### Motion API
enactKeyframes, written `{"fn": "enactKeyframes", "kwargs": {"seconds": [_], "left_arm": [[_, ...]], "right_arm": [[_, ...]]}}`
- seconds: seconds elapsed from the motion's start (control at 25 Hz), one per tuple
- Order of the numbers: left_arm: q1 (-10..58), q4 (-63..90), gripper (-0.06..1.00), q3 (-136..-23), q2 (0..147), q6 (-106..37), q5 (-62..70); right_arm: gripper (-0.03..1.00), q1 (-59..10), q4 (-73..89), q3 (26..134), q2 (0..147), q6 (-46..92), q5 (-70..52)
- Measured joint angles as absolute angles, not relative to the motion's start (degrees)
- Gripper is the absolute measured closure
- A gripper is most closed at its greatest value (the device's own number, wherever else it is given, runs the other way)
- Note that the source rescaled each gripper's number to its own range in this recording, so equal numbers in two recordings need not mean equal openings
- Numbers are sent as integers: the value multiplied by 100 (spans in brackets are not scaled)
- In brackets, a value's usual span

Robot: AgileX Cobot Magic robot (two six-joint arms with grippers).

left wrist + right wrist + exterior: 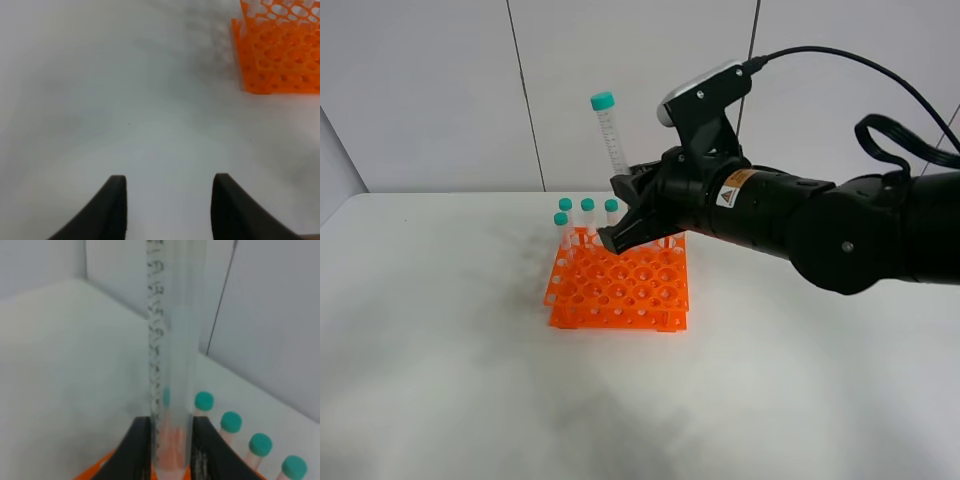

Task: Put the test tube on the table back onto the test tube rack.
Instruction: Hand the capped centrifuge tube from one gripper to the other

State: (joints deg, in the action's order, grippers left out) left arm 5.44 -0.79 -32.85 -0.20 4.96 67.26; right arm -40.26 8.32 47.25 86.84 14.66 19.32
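The right gripper [617, 212] is clamped on the lower end of the test tube [611, 135], which rises nearly upright from between its fingers, teal cap uppermost (scale marks run along the clear wall). Just beneath the gripper, the orange test tube rack [620, 290] sits on the white table [440, 350]. Other capped tubes [588, 215] stand in the rack just beside the fingers. The left gripper [170, 210] hovers over bare tabletop, fingers apart and empty, the rack ahead of it.

I work in what looks like a lab: an orange test tube rack [620, 290] with teal-capped tubes [588, 205] on a plain white surface [440, 380], grey wall panels [420, 90] beyond its far edge.
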Motion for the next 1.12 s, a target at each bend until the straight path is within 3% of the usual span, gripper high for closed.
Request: {"fn": "enactKeyframes", "kwargs": {"seconds": [0.52, 1.12], "left_arm": [[544, -79, 34, -3285, -20, 496, 6726], [544, -79, 34, -3285, -20, 496, 6726]], "right_arm": [[95, -4026, -1496, 3657, 8666, -994, 2877], [95, -4026, -1621, 3452, 8661, -1045, 3147]]}}
